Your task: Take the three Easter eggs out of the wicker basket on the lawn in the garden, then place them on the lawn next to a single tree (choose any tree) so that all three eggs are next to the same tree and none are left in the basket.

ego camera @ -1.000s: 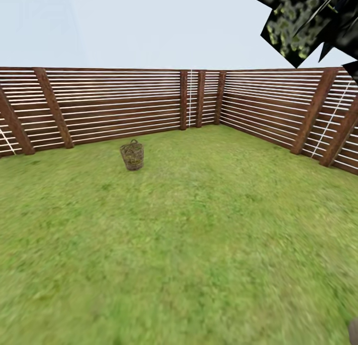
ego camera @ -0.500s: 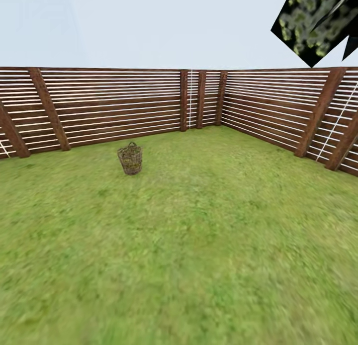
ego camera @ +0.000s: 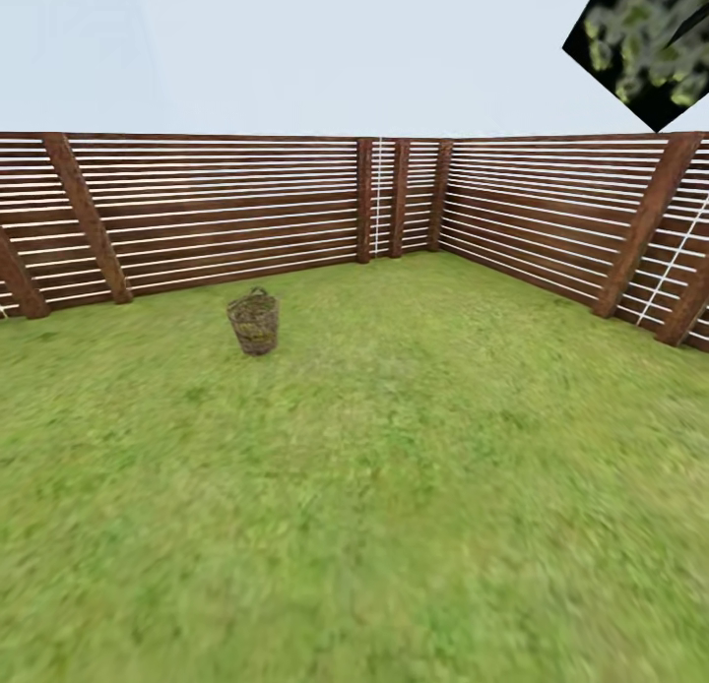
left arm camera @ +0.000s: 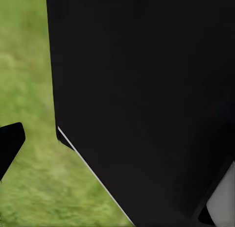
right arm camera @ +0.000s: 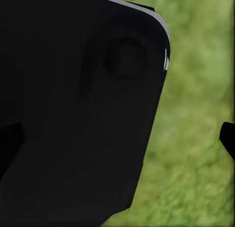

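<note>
Ahead on the lawn [ego camera: 394,486], the wicker basket [ego camera: 254,322] stood upright, well short of the slatted fence [ego camera: 226,211]. Dark tree foliage [ego camera: 650,43] hung at upper right. Both wrist views showed blurred grass behind black housing, perhaps the robot's body; whether either gripper was clenched or released, I could not tell.

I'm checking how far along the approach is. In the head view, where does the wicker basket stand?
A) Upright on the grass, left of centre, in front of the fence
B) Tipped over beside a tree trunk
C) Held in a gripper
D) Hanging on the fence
A: the wicker basket stands upright on the lawn, left of centre, with the slatted fence behind it.
</note>
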